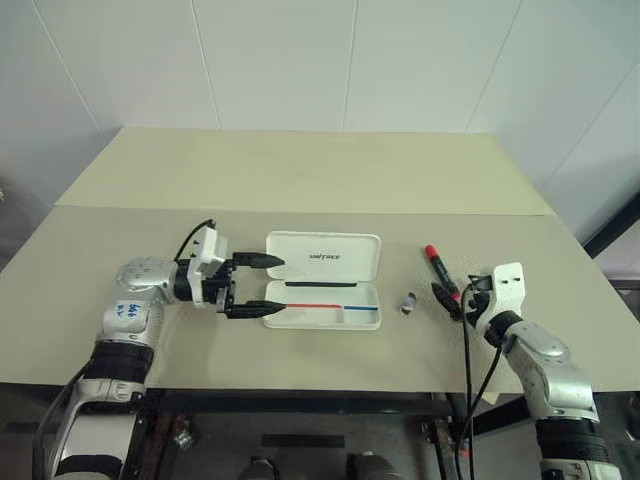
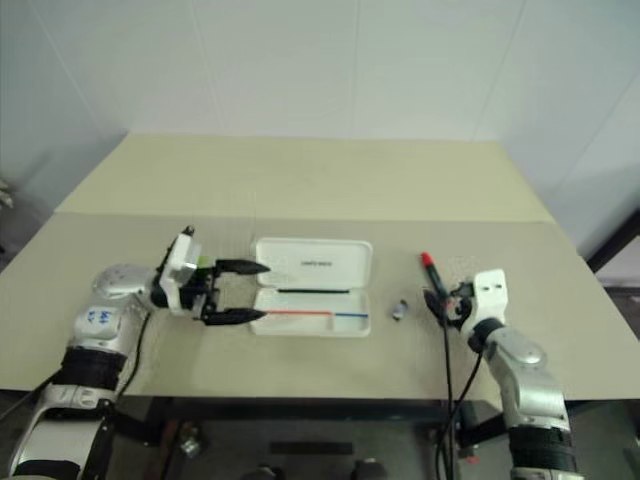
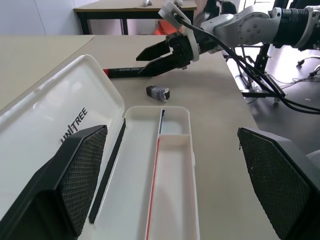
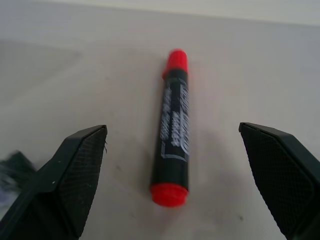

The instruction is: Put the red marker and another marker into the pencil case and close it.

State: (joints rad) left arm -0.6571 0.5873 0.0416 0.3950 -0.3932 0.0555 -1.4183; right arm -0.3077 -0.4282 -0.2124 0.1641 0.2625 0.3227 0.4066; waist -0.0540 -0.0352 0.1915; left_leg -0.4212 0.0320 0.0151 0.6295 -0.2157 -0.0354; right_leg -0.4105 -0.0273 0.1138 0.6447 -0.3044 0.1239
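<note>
On the table (image 1: 300, 170) the open pencil case (image 1: 325, 280) lies centre, a small piece (image 1: 408, 303) just right of it, the marker (image 1: 440, 271) further right.

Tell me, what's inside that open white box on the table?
The pencil case lies open. Its tray holds no marker, just a red and blue stripe and a black strip by the hinge. The left pincer's fingers cover the tray's near end.
</note>
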